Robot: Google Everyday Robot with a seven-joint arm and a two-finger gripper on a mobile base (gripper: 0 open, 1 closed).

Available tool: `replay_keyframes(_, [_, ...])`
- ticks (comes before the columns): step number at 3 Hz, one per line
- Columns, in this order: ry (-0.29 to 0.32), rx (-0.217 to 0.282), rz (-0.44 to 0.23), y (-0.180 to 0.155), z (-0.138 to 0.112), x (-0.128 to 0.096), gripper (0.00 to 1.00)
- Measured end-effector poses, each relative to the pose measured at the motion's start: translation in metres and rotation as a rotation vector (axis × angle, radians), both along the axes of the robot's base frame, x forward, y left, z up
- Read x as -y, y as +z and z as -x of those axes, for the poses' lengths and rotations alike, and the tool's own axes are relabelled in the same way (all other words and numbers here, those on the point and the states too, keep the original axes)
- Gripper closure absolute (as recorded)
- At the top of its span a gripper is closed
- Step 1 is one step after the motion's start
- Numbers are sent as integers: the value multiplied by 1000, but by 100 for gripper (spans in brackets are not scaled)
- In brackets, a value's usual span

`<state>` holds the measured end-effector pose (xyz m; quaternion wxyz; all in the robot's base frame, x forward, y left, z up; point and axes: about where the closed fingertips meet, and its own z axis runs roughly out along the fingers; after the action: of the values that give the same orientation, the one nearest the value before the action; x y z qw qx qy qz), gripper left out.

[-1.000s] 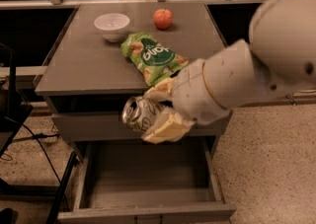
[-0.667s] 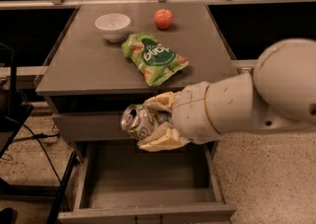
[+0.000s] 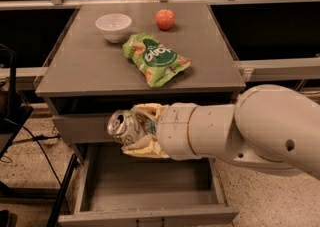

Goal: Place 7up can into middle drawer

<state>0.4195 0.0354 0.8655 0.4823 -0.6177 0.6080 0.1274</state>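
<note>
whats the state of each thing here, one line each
can: on its side, top facing left, off the ground
gripper: jaws shut on the can, above the drawer
drawer: pulled open, can not yet in it
bag: lying flat on the cabinet top
bowl: upright on the cabinet top
apple: resting behind the bag

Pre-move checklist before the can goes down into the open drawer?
1. Grip: gripper shut on the small green-and-white aluminium 7up can: ok.
2. Wide grey middle drawer pulled open, floor showing: ok.
3. Can upright: not ok; it lies sideways, silver top towards picture left.
4. Can directly above the drawer opening: cannot tell.
5. Green crisp bag on the cabinet top, apart from the arm: ok.
</note>
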Motion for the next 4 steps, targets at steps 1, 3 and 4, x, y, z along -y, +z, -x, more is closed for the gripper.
replay_keyframes(1, [6,-56,-22,-27,7,5,100])
replay_keyframes(3, [87,-129,-322,-93,12,-15,100])
replay_keyframes(4, [227,-74,-430,-112,5,-34,100])
